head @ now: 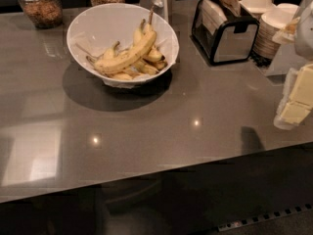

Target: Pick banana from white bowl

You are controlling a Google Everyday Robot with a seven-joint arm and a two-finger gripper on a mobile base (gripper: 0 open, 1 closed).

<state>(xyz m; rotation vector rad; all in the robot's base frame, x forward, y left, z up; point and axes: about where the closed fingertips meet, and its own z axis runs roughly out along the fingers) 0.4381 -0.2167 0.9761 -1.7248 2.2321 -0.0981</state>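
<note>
The white bowl (93,23) stands on the grey counter (146,126) at the back left, its rim tilted toward me. Several yellow bananas (128,57) with brown spots lie in it; one long banana rests on top, slanting up to the right. My gripper (296,104), with pale yellow pads, hangs at the far right edge of the view, above the counter's right side. It is far to the right of the bowl and holds nothing that I can see.
A black and silver napkin dispenser (225,31) stands right of the bowl. Stacked pale paper cups (273,31) are behind my gripper. Glass jars (40,5) of grain stand at the back left. The counter's front edge (146,173) runs across the lower view.
</note>
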